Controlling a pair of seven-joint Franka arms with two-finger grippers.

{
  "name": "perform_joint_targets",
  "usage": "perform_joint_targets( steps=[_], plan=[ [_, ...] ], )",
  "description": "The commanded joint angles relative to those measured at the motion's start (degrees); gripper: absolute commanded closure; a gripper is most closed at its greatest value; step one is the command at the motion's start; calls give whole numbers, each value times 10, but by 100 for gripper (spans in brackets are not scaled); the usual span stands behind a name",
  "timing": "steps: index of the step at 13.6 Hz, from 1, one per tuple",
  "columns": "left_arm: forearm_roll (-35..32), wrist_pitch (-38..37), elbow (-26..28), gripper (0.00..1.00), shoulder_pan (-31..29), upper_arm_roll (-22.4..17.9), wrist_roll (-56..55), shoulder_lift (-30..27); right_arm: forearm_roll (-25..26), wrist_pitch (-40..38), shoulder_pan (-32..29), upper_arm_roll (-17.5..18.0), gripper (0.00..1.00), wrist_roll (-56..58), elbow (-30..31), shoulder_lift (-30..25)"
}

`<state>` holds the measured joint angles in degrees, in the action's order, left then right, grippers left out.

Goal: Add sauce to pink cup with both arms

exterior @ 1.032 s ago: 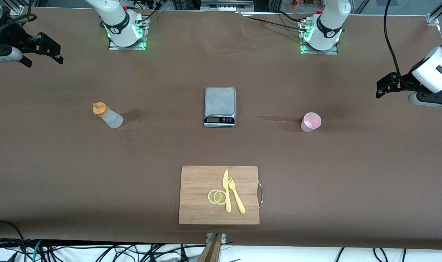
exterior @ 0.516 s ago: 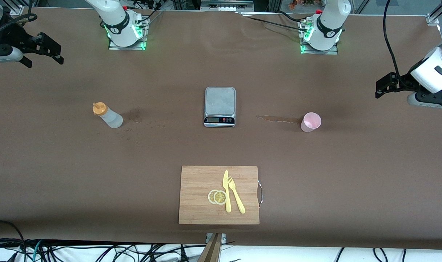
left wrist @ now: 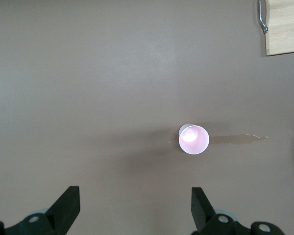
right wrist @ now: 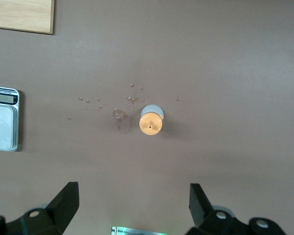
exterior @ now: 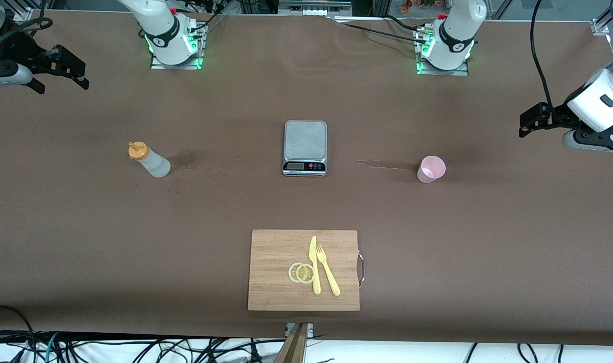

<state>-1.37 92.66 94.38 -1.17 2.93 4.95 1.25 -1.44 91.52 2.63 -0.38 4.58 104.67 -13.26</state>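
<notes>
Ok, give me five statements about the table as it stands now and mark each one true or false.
1. The pink cup stands upright on the table toward the left arm's end. True.
2. The right gripper is shut on the sauce bottle. False: it is open, up in the air near the table's edge, and the bottle stands alone.
3. A kitchen scale sits between the bottle and the cup. True.
4. The knife and fork lie on the scale. False: they lie on the cutting board, beside two lemon slices.
5. The left gripper holds the cup. False: it is open and empty.
</notes>
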Motion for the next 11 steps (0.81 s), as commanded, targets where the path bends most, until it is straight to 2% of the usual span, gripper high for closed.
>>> perform_joint_targets(
  steps=[1, 11],
  plan=[
    [9, -13, -17, 0, 1, 2, 1, 16, -1, 1, 4, -1, 0, -8, -1, -12],
    [13, -29, -31, 0, 4, 3, -1, 47, -8, 10, 17, -8, 0, 1, -16, -10]
  ],
)
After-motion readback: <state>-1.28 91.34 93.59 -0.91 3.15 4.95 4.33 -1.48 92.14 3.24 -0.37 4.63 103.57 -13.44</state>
